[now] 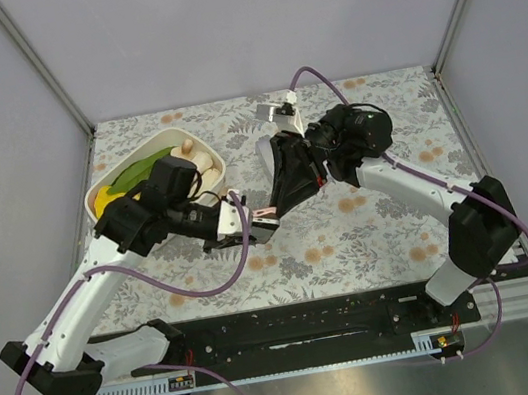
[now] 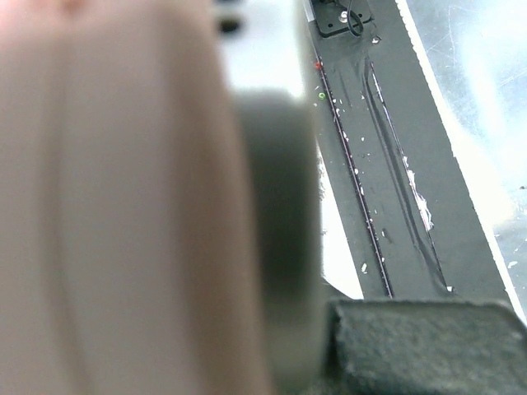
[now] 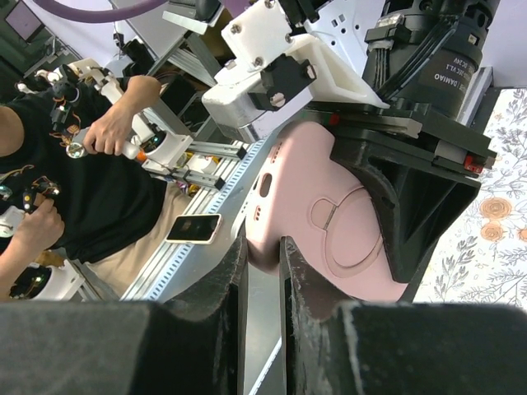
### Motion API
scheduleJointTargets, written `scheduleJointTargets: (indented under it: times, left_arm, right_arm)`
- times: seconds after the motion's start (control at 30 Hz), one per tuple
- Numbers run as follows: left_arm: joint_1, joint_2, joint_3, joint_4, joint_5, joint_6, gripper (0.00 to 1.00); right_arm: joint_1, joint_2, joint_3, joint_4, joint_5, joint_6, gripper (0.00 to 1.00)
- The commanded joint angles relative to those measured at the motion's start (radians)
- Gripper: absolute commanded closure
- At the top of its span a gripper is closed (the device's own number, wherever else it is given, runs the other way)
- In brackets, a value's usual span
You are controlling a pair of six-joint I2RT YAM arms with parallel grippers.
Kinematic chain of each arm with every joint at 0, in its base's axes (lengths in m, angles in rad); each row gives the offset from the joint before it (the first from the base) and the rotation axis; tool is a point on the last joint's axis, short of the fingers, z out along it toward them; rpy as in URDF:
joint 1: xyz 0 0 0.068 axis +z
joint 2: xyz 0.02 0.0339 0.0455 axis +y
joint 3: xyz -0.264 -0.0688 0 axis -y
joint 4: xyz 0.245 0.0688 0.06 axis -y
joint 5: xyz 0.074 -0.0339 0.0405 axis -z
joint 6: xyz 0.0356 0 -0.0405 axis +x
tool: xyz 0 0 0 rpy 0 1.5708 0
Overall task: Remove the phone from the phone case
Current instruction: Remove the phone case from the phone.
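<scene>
The pink phone case (image 1: 266, 214) hangs above the middle of the table, between both arms. My left gripper (image 1: 251, 223) is shut on it from the left. In the left wrist view the case (image 2: 123, 206) is a blurred pink mass beside one dark finger pad (image 2: 428, 346). My right gripper (image 1: 275, 204) comes in from the right. In the right wrist view this gripper (image 3: 263, 245) pinches a corner of the case (image 3: 329, 222), whose back with its ring holder faces the camera. The left arm's black fingers (image 3: 420, 206) clamp the far side. The phone itself is hidden inside the case.
A white bowl (image 1: 210, 163) with a banana, greens and eggs stands at the back left. A small white object (image 1: 275, 111) lies at the back centre. The black base rail (image 1: 295, 324) runs along the near edge. Beyond the table sits a person, and another phone (image 3: 193, 228) lies on a bench.
</scene>
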Motion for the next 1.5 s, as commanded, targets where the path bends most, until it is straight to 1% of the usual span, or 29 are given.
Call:
scheduleJointTargets:
  times: [0.0,0.2,0.43,0.6,0.8,0.9,1.0,1.07,1.13,1.17,1.33,1.47]
  left_arm:
    - [-0.027,-0.025,0.046,0.105,0.067,0.064,1.00]
    - [-0.027,-0.033,0.021,0.140,0.084,0.009,1.00]
    - [-0.024,-0.031,-0.007,0.219,0.100,-0.112,1.00]
    - [-0.024,-0.031,-0.017,0.292,0.122,-0.244,1.00]
    - [-0.021,-0.028,-0.020,0.338,0.162,-0.333,1.00]
    - [-0.018,-0.031,-0.033,0.344,0.141,-0.341,1.00]
    - [0.022,-0.036,-0.062,0.383,0.142,-0.379,1.00]
    - [0.049,-0.034,-0.077,0.412,0.147,-0.398,1.00]
    - [0.072,-0.033,-0.089,0.432,0.148,-0.413,1.00]
    - [0.083,-0.033,-0.094,0.444,0.154,-0.424,1.00]
    - [0.132,-0.019,-0.109,0.487,0.176,-0.462,1.00]
    - [0.175,-0.010,-0.117,0.522,0.214,-0.506,1.00]
  right_arm:
    - [0.020,0.047,0.057,0.060,-0.056,0.058,1.00]
    - [0.002,0.114,0.115,0.083,-0.058,0.132,1.00]
    - [-0.046,0.173,0.176,0.080,-0.056,0.172,1.00]
    - [-0.073,0.219,0.230,0.083,-0.056,0.210,1.00]
    - [-0.080,0.272,0.271,0.085,-0.058,0.228,1.00]
    - [-0.092,0.275,0.279,0.086,-0.056,0.233,0.92]
    - [-0.115,0.260,0.276,0.088,-0.056,0.238,0.81]
    - [-0.130,0.246,0.269,0.086,-0.058,0.238,0.76]
    - [-0.139,0.231,0.255,0.088,-0.058,0.239,0.63]
    - [-0.142,0.222,0.247,0.088,-0.059,0.239,0.54]
    - [-0.158,0.177,0.212,0.088,-0.058,0.233,0.46]
    - [-0.187,0.156,0.201,0.088,-0.058,0.232,0.44]
